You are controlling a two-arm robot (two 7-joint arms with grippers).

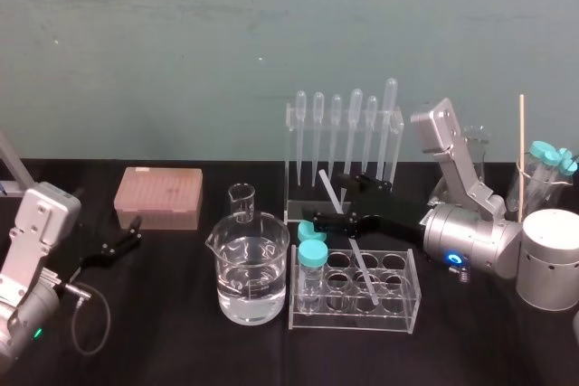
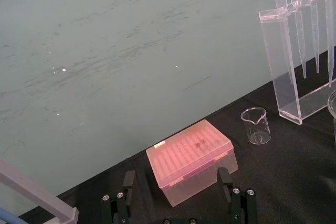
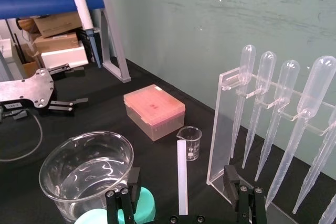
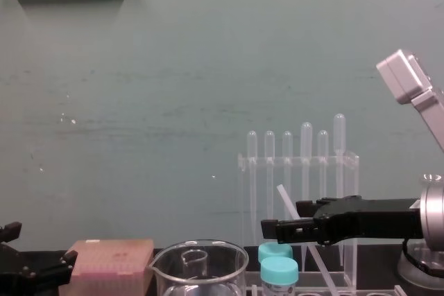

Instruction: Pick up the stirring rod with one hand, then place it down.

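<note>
Over the black table (image 1: pixel 181 332), right gripper's (image 1: pixel 327 196) spread fingers (image 3: pixel 234 183) flank the stirring rod (image 3: pixel 182 177).

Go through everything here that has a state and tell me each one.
Long translucent-white stirring rod: tilted in the clear tube rack, ungripped.
Right end effector: open, straddling the rod.
Left end effector: open, parked at the left.
Large glass beaker: part-filled with clear liquid.
Small glass beaker: empty, upright.
Pink plastic box: lid shut.
Teal-capped vial: capped.
</note>
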